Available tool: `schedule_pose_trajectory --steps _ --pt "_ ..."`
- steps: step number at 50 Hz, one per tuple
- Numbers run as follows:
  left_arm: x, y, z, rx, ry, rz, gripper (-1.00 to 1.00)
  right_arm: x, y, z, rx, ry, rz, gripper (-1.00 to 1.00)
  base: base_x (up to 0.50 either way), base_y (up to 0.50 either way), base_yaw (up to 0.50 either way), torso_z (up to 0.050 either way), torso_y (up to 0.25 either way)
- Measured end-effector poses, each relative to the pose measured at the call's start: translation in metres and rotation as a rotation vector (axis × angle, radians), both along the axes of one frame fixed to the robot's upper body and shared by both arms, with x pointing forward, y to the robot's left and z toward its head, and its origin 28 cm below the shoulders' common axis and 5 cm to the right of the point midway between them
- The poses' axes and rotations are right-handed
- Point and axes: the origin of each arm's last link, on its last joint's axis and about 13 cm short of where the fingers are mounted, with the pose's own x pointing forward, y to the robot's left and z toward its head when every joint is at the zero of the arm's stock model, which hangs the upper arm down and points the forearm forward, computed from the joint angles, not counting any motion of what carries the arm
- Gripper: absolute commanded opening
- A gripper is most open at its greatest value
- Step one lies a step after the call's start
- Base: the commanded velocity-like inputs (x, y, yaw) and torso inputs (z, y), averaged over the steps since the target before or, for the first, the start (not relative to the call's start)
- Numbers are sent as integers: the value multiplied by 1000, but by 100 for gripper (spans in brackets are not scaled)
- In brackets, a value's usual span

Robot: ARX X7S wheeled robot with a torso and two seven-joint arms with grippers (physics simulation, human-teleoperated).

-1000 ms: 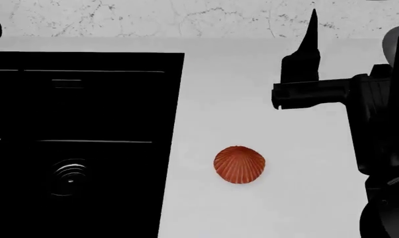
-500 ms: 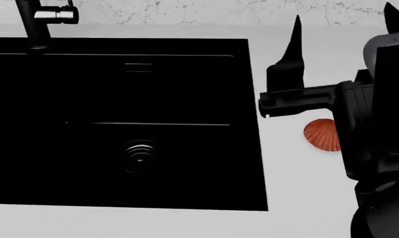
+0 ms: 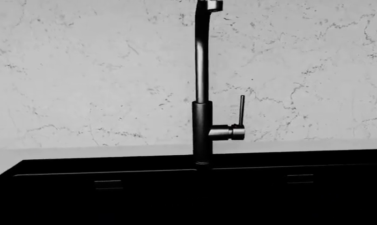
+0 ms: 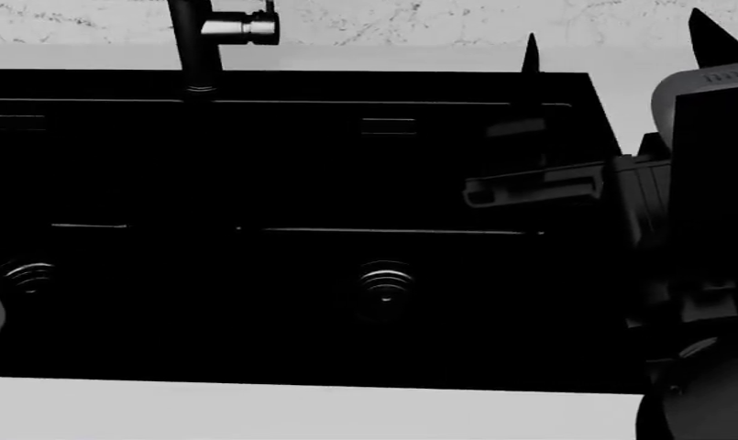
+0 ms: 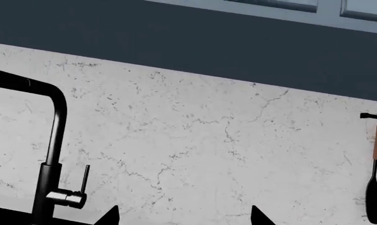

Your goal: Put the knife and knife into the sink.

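The black sink (image 4: 283, 165) fills most of the head view, with one ringed drain at its left (image 4: 28, 276) and one near its middle (image 4: 385, 285). My right arm reaches in from the right. One pointed fingertip (image 4: 530, 57) stands over the sink's back right part. In the right wrist view my right gripper (image 5: 183, 216) is open, its two black tips wide apart with only the wall between them. No knife shows in any view; black on black hides whatever lies in the basin. The left wrist view faces the sink's rear rim (image 3: 113, 164), and its jaws are lost in blackness.
A tall black faucet (image 4: 197, 46) rises from the sink's back rim, with a side lever (image 3: 241, 112). Behind it stands a marbled wall (image 5: 207, 140). A white counter strip (image 4: 283, 412) runs along the front. A utensil (image 5: 374, 187) hangs on the wall at the right.
The head view has swung over the sink, so both drains now show and the orange shell has left the picture. My right gripper has moved from above the counter to above the sink.
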Motion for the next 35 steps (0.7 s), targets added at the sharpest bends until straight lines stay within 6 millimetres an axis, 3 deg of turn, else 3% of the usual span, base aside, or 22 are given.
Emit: schedule_pose_trajectory --steps 35 --pt "0 0 0 -1 5 -4 100 0 1 3 11 -3 18 100 0 500 0 0 0"
